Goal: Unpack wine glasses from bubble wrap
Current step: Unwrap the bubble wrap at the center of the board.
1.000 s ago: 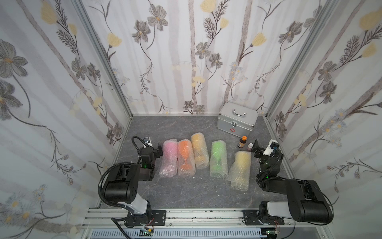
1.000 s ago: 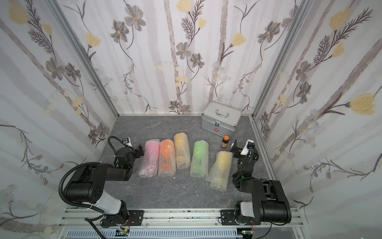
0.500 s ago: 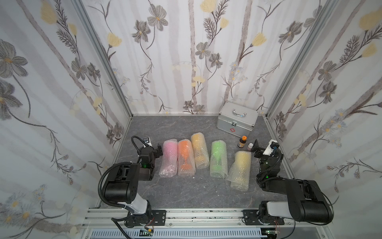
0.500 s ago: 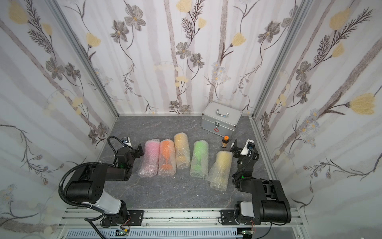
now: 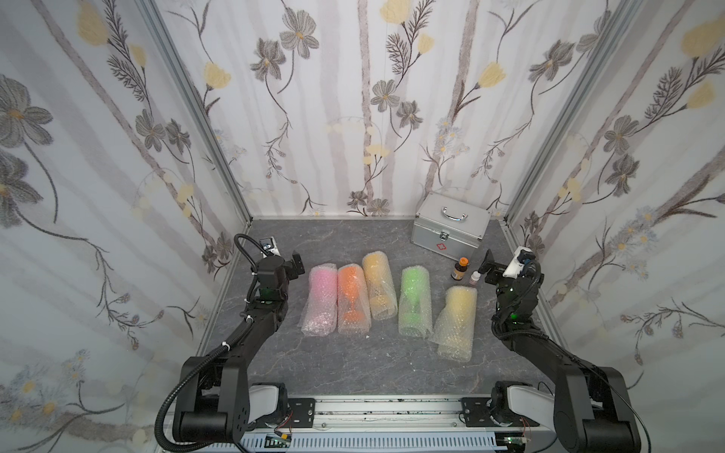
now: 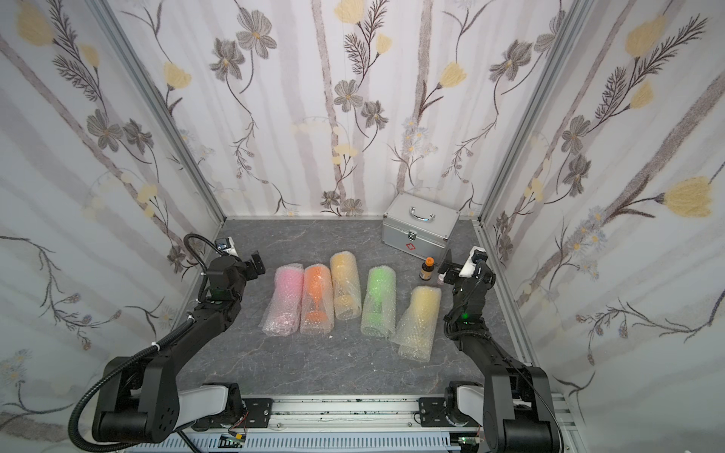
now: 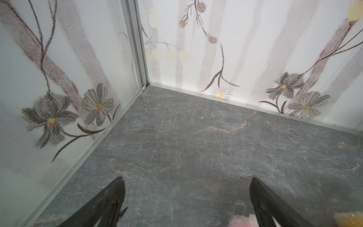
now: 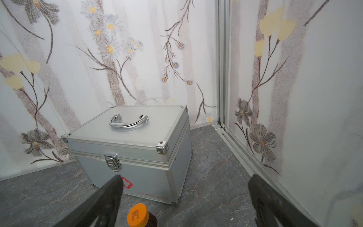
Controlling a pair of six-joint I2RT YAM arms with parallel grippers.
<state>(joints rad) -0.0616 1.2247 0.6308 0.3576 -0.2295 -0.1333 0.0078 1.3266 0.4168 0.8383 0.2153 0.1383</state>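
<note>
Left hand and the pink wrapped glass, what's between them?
Nothing: only bare grey tabletop separates the left hand from the pink wrapped glass, in both top views.

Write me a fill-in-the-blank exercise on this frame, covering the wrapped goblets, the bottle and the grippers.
Bubble wrap encloses ____ goblets lying on the table.
The goblet nearest the left gripper is ____.
The brown bottle by the right gripper has an ____ cap.
Both grippers' jaws stand ____.
Missing words: five; pink; orange; open.
</note>
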